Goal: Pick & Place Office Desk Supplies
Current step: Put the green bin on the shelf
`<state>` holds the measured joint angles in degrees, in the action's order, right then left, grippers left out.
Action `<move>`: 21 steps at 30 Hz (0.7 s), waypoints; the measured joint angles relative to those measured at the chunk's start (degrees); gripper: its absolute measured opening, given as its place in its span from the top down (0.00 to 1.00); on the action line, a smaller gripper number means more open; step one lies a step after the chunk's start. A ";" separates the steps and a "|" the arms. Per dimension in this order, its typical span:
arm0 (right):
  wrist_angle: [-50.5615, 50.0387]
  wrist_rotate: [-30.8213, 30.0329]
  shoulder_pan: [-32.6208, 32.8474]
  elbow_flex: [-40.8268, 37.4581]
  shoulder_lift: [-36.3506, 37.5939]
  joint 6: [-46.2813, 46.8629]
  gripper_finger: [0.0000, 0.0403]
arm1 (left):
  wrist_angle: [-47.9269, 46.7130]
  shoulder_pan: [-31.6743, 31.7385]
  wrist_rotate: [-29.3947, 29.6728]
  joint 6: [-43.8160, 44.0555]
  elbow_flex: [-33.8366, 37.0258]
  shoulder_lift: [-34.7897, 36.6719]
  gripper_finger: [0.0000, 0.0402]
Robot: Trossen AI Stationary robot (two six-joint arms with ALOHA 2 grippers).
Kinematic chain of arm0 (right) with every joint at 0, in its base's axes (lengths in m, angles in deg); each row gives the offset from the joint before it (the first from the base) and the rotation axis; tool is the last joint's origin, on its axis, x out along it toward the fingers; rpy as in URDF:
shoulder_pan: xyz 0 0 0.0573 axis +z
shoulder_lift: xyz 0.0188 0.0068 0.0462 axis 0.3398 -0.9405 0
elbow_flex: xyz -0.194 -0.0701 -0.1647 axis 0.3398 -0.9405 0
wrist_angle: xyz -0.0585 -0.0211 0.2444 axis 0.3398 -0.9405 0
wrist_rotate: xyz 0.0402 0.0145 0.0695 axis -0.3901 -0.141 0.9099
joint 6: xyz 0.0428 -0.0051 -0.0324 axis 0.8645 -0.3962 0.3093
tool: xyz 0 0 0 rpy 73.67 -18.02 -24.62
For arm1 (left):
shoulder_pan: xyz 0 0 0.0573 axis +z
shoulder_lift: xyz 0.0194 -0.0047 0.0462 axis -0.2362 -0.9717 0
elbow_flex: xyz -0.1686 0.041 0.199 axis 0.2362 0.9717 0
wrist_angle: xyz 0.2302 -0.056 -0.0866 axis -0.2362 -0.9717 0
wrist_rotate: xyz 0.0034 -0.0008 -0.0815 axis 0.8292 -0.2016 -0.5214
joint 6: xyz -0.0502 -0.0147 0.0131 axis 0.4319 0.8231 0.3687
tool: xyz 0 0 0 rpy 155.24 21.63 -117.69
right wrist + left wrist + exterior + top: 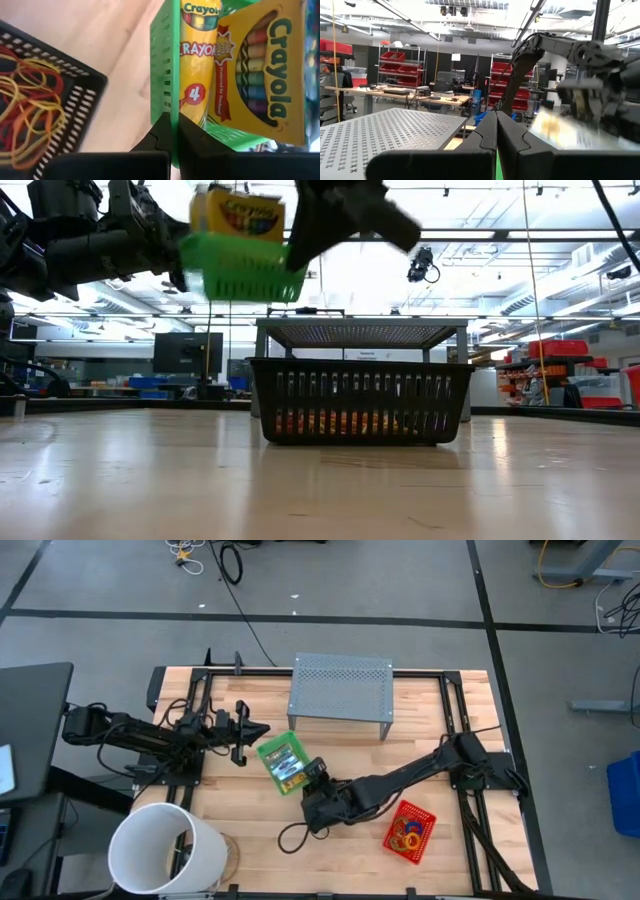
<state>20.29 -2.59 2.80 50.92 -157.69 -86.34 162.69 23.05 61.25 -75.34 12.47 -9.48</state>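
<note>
The right gripper (318, 776) is pinching the wall of the small green plastic mesh tray (281, 764), its two dark fingers closed flat on the rim, and is carrying the tray in the air above the table; the low view is showing the green tray well clear of the wooden tabletop (250, 830). Riding inside the tray are yellow-green cardboard crayon boxes (260, 70), standing close together against the gripped wall. To do this carry well, the arm should probably be keeping the tray level and moving slowly, since a one-wall pinch lets the load tip and the boxes could slide out. The left gripper (258, 729) is waiting just beside the tray, on the side away from the right arm, with its fingers pressed together and holding nothing; that is the tightest edge, and a swing that way risks a knock. The grey perforated metal stand (341, 686) is standing near the tray, towards the far edge. The black mesh tray (75, 100) with coloured rubber bands (30, 110) is lying below and to one side. The red mesh tray (411, 833) is sitting well apart on the right arm's side, and the big white bucket (165, 850) is occupying the near left corner. Open board is lying between the bucket and the red tray.
</note>
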 joint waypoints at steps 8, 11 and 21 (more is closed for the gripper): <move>-13.40 -0.60 -0.91 8.17 0.07 7.68 0.98 | -0.07 0.00 -0.50 0.02 0.00 0.00 1.00; -18.58 -0.68 -2.15 10.24 0.07 10.39 0.98 | -0.07 0.05 -0.47 0.04 0.00 0.00 1.00; -24.27 0.26 -7.51 11.11 0.99 17.72 0.98 | -0.04 -0.06 -2.71 0.33 0.00 0.00 1.00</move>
<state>-3.98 -2.34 -4.71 62.03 -156.69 -68.62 162.65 22.99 58.54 -75.01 12.47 -9.48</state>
